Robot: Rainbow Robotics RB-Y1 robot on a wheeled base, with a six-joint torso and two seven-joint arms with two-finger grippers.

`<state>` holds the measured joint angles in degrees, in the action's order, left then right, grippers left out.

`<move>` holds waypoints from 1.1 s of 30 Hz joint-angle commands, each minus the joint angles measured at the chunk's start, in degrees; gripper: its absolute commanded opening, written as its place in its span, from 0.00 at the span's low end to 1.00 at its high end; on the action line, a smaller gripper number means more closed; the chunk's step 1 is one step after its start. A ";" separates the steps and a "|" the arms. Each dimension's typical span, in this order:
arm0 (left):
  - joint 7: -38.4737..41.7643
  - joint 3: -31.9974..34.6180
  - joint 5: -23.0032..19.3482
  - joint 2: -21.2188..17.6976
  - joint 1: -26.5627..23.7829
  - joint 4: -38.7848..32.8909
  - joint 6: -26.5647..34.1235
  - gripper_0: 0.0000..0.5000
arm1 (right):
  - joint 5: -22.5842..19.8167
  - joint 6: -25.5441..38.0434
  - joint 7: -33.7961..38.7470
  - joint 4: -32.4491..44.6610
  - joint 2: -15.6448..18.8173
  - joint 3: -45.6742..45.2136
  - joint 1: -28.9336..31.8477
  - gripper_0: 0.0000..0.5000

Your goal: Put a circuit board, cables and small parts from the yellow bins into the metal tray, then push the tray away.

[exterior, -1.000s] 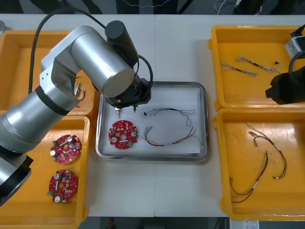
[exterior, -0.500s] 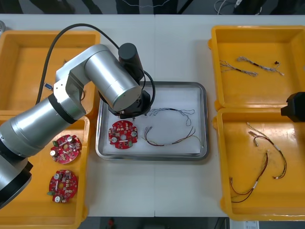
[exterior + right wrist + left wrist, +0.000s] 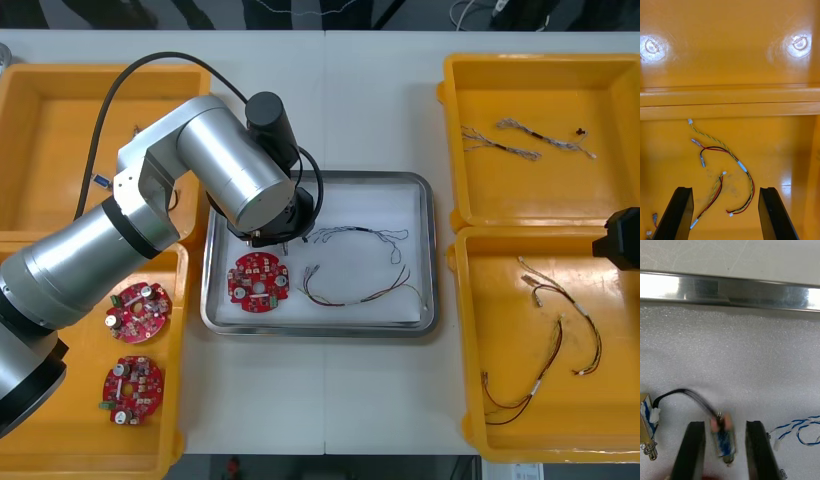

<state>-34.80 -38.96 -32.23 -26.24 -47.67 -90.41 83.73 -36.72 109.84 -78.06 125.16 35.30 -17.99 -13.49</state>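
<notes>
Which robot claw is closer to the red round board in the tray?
Left. The left gripper hangs over the metal tray right beside the circuit board; the right gripper is far off over a yellow bin.

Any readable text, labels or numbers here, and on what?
Nothing readable.
Red circuit boards: any print too small to read.
Small metal part between the fingers of the left gripper, over the metal tray: blurred, no label legible.
Yellow bins, one under the right gripper: no markings.

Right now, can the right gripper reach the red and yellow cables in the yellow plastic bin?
Probably yes: the right gripper hangs open over the red and yellow cables, with nothing lying between them.
</notes>
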 commanded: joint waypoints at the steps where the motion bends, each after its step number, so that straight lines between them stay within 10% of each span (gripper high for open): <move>1: -1.94 -0.85 0.68 0.93 -2.07 -0.47 -0.76 1.00 | -0.64 0.16 2.39 1.93 1.09 -1.87 1.01 1.00; 17: -1.59 2.75 -0.46 -0.31 -2.16 -4.25 2.49 1.00 | -1.87 0.16 2.48 2.02 1.09 -1.87 1.01 1.00; 33: -2.38 16.90 -7.76 -4.88 -2.07 -17.44 18.31 1.00 | -3.71 0.16 3.09 5.71 4.25 4.28 -0.22 1.00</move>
<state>-34.80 -25.63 -38.03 -27.94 -47.68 -103.91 99.34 -39.71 109.84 -77.94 128.28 36.02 -16.96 -13.23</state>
